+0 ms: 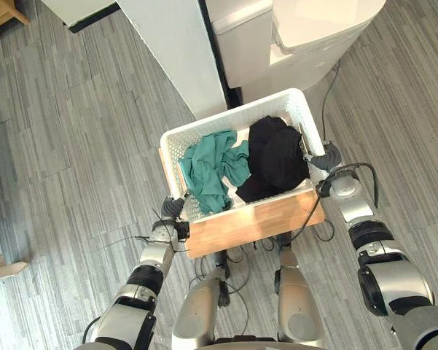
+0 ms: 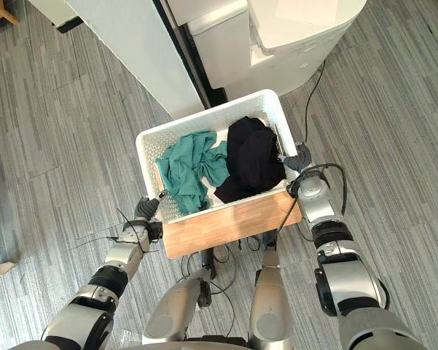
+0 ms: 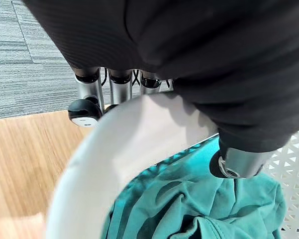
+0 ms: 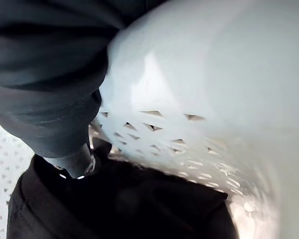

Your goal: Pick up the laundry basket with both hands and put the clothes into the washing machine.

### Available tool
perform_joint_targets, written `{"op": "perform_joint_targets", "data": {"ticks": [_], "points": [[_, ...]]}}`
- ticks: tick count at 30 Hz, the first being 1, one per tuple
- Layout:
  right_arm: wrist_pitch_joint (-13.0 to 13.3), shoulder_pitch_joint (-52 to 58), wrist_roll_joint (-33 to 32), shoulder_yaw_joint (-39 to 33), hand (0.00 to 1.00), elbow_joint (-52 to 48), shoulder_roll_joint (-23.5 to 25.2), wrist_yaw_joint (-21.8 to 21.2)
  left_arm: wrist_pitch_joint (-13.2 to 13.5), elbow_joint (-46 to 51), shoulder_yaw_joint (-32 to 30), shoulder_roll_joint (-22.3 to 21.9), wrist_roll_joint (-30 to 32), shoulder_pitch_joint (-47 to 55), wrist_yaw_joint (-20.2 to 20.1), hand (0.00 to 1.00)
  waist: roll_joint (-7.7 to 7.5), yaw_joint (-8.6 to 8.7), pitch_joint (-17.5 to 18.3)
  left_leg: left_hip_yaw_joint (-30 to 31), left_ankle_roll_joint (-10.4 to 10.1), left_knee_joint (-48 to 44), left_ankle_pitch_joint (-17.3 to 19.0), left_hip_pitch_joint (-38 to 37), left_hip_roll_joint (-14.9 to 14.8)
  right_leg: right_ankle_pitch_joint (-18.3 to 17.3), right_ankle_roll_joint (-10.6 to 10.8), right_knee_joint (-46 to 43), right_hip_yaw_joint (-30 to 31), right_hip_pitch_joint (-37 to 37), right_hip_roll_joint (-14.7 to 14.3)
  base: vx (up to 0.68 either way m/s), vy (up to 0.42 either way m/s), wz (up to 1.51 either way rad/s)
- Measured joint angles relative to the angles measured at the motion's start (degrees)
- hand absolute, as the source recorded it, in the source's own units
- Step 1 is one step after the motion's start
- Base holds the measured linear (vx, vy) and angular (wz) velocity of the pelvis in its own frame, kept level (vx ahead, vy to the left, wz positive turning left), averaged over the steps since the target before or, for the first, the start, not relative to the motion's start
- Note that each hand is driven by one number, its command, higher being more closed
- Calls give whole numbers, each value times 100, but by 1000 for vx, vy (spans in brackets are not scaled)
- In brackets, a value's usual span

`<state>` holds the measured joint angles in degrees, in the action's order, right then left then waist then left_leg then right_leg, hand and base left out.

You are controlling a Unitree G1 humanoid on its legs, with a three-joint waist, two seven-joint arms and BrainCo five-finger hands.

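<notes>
White laundry basket (image 1: 226,120) sitting toward far edge of wooden bench (image 1: 255,222), holding teal clothes (image 1: 211,169) and black clothes (image 1: 277,157). Left hand (image 1: 173,208) pinching left rim, fingers (image 3: 89,87) outside, thumb inside. Right hand (image 1: 326,157) hooked over right rim, thumb inside.

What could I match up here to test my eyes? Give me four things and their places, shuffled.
Things:
1. teal garment
2. black garment
3. wooden board
4. washing machine

Places:
A. under the laundry basket
B. in the basket, on the robot's right
C. on the floor beyond the basket
D. in the basket, on the robot's left

Pairs: 1-D, 2-B, 3-A, 4-C
</notes>
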<state>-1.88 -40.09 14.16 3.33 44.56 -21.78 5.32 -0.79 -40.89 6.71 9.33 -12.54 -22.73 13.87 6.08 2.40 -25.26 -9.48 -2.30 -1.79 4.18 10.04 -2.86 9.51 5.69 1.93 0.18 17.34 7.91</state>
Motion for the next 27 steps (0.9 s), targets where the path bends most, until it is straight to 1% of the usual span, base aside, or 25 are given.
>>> {"op": "perform_joint_targets", "data": {"ticks": [1, 3, 5, 6, 8, 9, 11, 12, 13, 14, 15, 17, 18, 19, 21, 22, 23, 25, 27], "points": [[-60, 114, -4, -7, 100, -173, 4, 1, 0, 107, 3, 3, 13, 96, 7, 100, 0, -2, 0, 0, -1, 0, -1, -5, -3, 0, 0, 0, 1, -3, -3, 0, 0, 0], [-89, 369, -5, -23, 100, -464, 28, 4, -5, 266, 5, 6, 30, 279, 6, 100, 0, -2, 0, -1, -1, -4, -2, -25, -8, 0, 0, 1, 5, -21, -8, 34, -14, -3], [-93, 854, -10, -82, 100, -866, 116, 16, -17, 509, 2, 10, 100, 618, 6, 100, 0, 6, 1, -2, -32, -14, -22, -108, -13, -1, 0, 24, 12, -125, -6, 40, -10, -3], [-91, 1081, -11, -104, 100, -1031, 143, 19, -20, 566, 2, 18, 107, 745, 3, 100, -1, 7, 1, -3, -86, -18, -54, -167, -14, -1, 0, 25, 13, -188, -4, 32, -9, -3], [-95, 1709, -11, -218, 100, -1489, 274, 24, -33, 777, -11, 51, 131, 1134, -21, 100, 2, 14, 15, -4, -99, -32, -63, -315, -22, -4, 2, 24, 24, -335, -10, 39, -9, -4], [-96, 1846, -11, -242, 100, -1605, 313, 25, -39, 837, -14, 56, 141, 1224, -30, 100, 1, 15, 15, -5, -99, -34, -62, -336, -22, -6, 4, 24, 26, -358, -9, 0, 0, 0], [-105, 2289, -12, -336, 100, -1936, 408, 24, -66, 1019, -30, 54, 149, 1485, -93, 100, -5, 31, 22, -8, -98, -34, -62, -393, -17, -16, 17, 25, 38, -416, -6, 0, 0, 0], [-111, 2588, -17, -393, 100, -2190, 490, 13, -111, 1197, -68, 53, 173, 1703, -154, 100, -38, 39, 74, -9, -97, -33, -60, -413, -18, -33, 37, 26, 49, -441, -8, 12, -13, 4], [-143, 2986, -20, -519, 100, -2478, 625, -20, -117, 1449, -193, -31, 0, 1966, -325, 100, -52, 39, 107, -9, -95, -32, -59, -518, -29, -55, 62, 44, 60, -578, -16, 11, -13, 8], [-153, 3153, -59, -590, 100, -2534, 681, -42, -109, 1577, -311, -138, -127, 2081, -427, 100, -53, 32, 158, -11, -94, -28, -57, -564, -33, -72, 74, 48, 63, -637, -18, 14, -9, 13], [-171, 3540, -76, -703, 100, -2592, 819, -66, -100, 1845, -484, -315, -281, 2336, -551, 100, -76, 27, 330, -23, -71, -23, -41, -644, -35, -121, 80, 55, 71, -737, -35, 20, 1, 8], [-209, 3938, -151, -771, 100, -2716, 987, -78, -99, 2042, -532, -345, -286, 2604, -638, 100, -122, 25, 584, -59, -2, -19, 9, -745, -61, -178, 41, 63, 121, -816, -83, 14, -9, -12], [-210, 4194, -187, -780, 100, -2962, 1075, -112, -89, 2138, -539, -328, -284, 2794, -679, 100, -164, 24, 775, -128, 32, -17, 71, -797, -119, -217, 25, 68, 202, -822, -125, 9, -41, -31], [-210, 4368, -186, -790, 100, -3243, 1090, -123, -51, 2215, -545, -345, -284, 2914, -742, 100, -183, 42, 887, -154, 37, -11, 110, -849, -134, -228, 16, 82, 252, -856, -151, -2, -44, -28], [-209, 4509, -189, -846, 100, -3483, 1109, -125, 5, 2340, -542, -417, -284, 2983, -789, 100, -192, 108, 904, -153, 65, -12, 216, -983, -210, -232, 10, 128, 244, -1053, -208, -52, -37, -5], [-209, 4590, -189, -925, 100, -3617, 1141, -145, 21, 2403, -542, -469, -285, 3057, -829, 100, -214, 159, 1016, -144, 88, -12, 292, -1056, -256, -272, -16, 131, 226, -1132, -257, -68, -47, 0], [-201, 4741, -194, -956, 100, -3802, 1142, -147, 26, 2487, -542, -520, -285, 3128, -857, 100, -238, 161, 1146, -141, 32, -26, 329, -1078, -302, -282, -31, 131, 222, -1161, -293, -40, -43, 1], [-187, 4943, -207, -1010, 100, -4064, 1146, -150, 70, 2601, -535, -599, -284, 3243, -888, 100, -254, 171, 1292, -92, 9, -87, 344, -1072, -371, -308, -64, 128, 163, -1213, -351, -14, -53, 10], [-186, 5031, -209, -1012, 100, -4177, 1155, -155, 72, 2690, -514, -642, -280, 3329, -891, 100, -254, 173, 1308, 5, 14, -358, 379, -1037, -483, -367, -122, 101, 62, -1355, -432, -8, -61, 28]]}}
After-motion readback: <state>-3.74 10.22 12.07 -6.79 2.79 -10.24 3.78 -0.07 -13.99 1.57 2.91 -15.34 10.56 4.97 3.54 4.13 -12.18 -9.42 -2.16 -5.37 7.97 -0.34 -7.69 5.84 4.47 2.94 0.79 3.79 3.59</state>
